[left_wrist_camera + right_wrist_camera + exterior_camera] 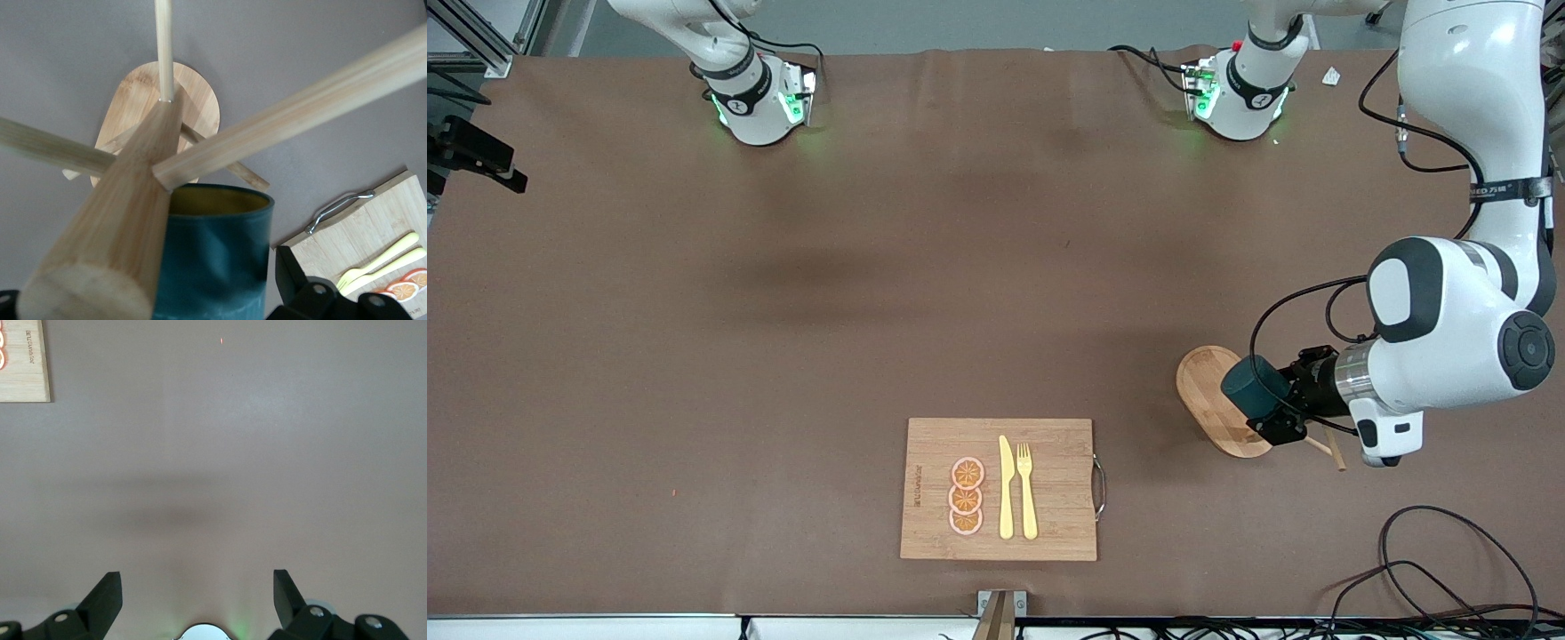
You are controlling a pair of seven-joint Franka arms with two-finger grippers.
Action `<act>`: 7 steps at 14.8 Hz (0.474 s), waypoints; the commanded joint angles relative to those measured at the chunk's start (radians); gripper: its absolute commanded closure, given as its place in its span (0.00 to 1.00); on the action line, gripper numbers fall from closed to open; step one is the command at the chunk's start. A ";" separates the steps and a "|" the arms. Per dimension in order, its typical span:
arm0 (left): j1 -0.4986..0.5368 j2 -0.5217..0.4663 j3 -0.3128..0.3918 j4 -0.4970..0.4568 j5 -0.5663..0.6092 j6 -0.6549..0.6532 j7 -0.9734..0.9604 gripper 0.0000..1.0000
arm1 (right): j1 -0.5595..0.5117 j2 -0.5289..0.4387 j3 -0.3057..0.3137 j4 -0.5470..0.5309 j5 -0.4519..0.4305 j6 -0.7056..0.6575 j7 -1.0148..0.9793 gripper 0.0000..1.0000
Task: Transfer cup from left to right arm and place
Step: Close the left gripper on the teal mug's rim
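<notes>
My left gripper (1272,411) is at the wooden cup rack (1209,391), which stands near the left arm's end of the table (783,311). Its fingers (288,270) are spread wide and sit on either side of the cup (1249,384). A thin gap shows between one finger and the cup wall, so nothing is gripped.

The cup is dark teal with a yellow inside. It sits up against the rack's central post (127,220), among the pegs and above the oval base. I cannot tell how it hangs; its handle is hidden.

My right gripper (197,587) waits over bare table with its fingers wide apart and nothing between them.

A cutting board (1049,480) lies nearer the front camera than the rack, about midway between the two ends of the table. On it are a knife (1006,487), a fork (1027,489) and three orange slices (966,496).
</notes>
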 commanded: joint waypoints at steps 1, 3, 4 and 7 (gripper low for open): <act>-0.010 0.005 0.000 0.018 -0.013 0.005 -0.012 0.09 | -0.001 -0.013 0.001 -0.016 0.011 0.002 -0.004 0.00; -0.010 0.003 -0.001 0.018 -0.013 0.005 0.000 0.28 | -0.001 -0.013 0.001 -0.021 0.008 0.005 -0.009 0.00; -0.010 0.003 -0.001 0.018 -0.013 0.005 0.002 0.35 | -0.001 -0.013 0.001 -0.022 0.004 0.005 -0.009 0.00; -0.009 -0.004 -0.001 0.019 -0.014 0.004 -0.010 0.38 | -0.004 -0.013 0.000 -0.024 -0.004 0.007 -0.032 0.00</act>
